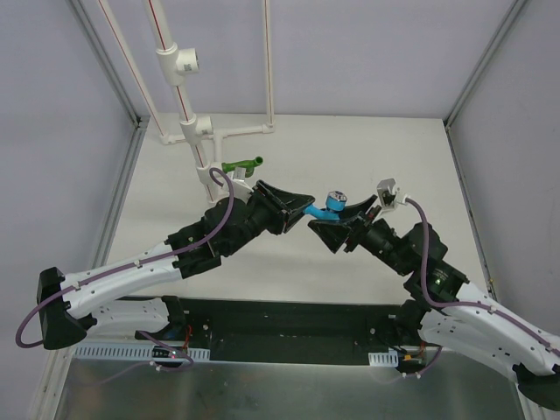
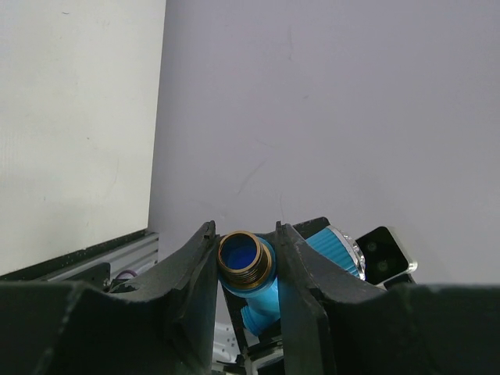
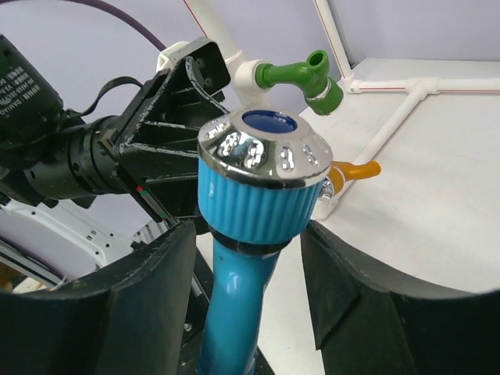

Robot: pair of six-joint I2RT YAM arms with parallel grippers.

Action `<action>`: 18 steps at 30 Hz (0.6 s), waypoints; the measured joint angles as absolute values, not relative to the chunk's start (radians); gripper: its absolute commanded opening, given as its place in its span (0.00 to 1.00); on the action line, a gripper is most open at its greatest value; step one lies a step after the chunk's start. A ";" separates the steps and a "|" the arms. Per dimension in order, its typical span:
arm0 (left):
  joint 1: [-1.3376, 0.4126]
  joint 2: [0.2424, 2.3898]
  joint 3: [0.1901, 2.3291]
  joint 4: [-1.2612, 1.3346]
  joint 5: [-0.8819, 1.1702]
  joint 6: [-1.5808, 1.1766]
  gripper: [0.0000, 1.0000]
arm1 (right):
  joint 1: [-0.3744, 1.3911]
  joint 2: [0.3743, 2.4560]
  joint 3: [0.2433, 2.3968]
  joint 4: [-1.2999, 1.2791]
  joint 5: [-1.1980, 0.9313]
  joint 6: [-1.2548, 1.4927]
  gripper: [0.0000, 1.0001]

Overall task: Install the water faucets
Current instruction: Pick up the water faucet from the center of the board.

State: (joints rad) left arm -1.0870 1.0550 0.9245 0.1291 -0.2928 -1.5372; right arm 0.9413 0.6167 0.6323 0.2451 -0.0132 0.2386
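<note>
We note the left gripper (image 2: pixel 247 269) clamped on the blue faucet (image 2: pixel 258 301) at its threaded end, the right gripper (image 3: pixel 248 269) part-open around the stem and gripping nothing; we would back it off straight, without knocking the faucet.

Mid-table the way is blocked: the left gripper (image 1: pixel 304 210) and right gripper (image 1: pixel 331 217) meet tip to tip at the blue faucet (image 1: pixel 330 206), and the only gaps are narrow slits beside its stem between the right jaws. Just behind the left wrist stand the white pipes (image 1: pixel 187 131), with the green faucet (image 1: pixel 242 164) jutting right and the orange faucet (image 3: pixel 355 169) lower down. Frame posts (image 1: pixel 477 74) fence both sides. There is open room over the table (image 1: pixel 394 157) at rear right, and in front between the forearms.
</note>
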 measured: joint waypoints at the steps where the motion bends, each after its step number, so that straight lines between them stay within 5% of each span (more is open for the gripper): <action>1: -1.087 1.055 0.925 0.129 -0.292 -1.538 0.00 | 0.941 0.615 0.627 0.248 -0.015 0.224 0.61; 18: -1.087 1.044 0.925 0.107 -0.305 -1.544 0.00 | 0.941 0.554 0.684 0.068 0.004 -0.007 0.62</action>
State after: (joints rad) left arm -1.0874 1.0443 0.9245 0.1070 -0.3046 -1.5444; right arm 0.9413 0.5541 0.6842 0.0681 0.0044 -0.0071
